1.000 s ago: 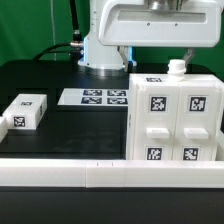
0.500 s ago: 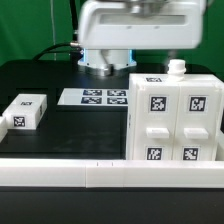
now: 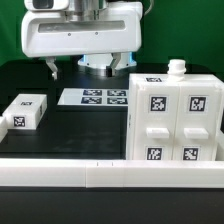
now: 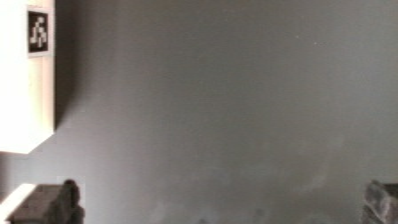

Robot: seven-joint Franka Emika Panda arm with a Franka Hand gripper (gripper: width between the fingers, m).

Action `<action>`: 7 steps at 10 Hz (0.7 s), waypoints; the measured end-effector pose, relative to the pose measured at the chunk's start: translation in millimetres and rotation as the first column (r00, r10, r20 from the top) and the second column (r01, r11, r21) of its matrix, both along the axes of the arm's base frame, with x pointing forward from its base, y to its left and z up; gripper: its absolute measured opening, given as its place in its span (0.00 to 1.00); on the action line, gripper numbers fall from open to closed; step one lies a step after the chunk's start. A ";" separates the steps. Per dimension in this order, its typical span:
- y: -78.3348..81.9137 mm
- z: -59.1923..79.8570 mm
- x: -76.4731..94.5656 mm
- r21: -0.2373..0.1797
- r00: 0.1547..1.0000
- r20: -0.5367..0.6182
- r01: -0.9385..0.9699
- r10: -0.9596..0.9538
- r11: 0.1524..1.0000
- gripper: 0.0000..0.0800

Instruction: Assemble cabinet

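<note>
The cabinet [image 3: 178, 115] is a large white box with black-and-white tags on its front and top, standing at the exterior view's right. A small white knob [image 3: 177, 67] sticks up from its top. My gripper [image 3: 90, 66] hangs over the black table in front of the marker board [image 3: 95, 97], to the left of the cabinet and apart from it. It is open with nothing between its fingers. In the wrist view the gripper [image 4: 214, 200] shows only two dark fingertips [image 4: 45, 203] over bare table. A white tagged piece [image 4: 25, 70] lies at the frame's edge; I cannot tell which part it is.
A small white tagged block [image 3: 27, 110] lies at the exterior view's left. A white rail [image 3: 100, 175] runs along the table's front edge. The arm's base [image 3: 100, 62] stands behind the marker board.
The gripper has swung from above the cabinet toward the exterior view's left, now over the table in front of the marker board. It stayed open. The parts have not moved.
</note>
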State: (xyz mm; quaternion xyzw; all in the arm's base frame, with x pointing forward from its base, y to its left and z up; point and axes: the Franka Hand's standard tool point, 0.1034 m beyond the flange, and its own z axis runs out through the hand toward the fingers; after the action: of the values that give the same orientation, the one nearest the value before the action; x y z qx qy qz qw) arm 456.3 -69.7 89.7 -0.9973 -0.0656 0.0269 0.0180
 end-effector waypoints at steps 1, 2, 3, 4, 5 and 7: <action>-4.0 -0.2 -0.7 -0.001 1.000 0.000 0.000 0.000 1.000 1.00; -12.7 -0.3 -2.1 -0.002 1.000 0.000 -0.002 0.002 1.000 1.00; -28.3 -1.7 -4.5 -0.007 1.000 0.000 -0.004 0.004 1.000 1.00; -44.8 -9.4 -9.4 -0.018 1.000 -0.003 0.012 -0.012 1.000 1.00; -56.4 -15.3 -15.5 -0.023 1.000 -0.017 0.021 -0.021 1.000 1.00; -92.4 -28.4 -29.0 -0.041 0.999 -0.032 0.031 -0.032 0.999 1.00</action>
State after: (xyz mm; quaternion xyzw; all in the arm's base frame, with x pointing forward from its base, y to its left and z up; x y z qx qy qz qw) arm 427.3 -162.2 61.3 -0.9978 -0.0491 0.0444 -0.0006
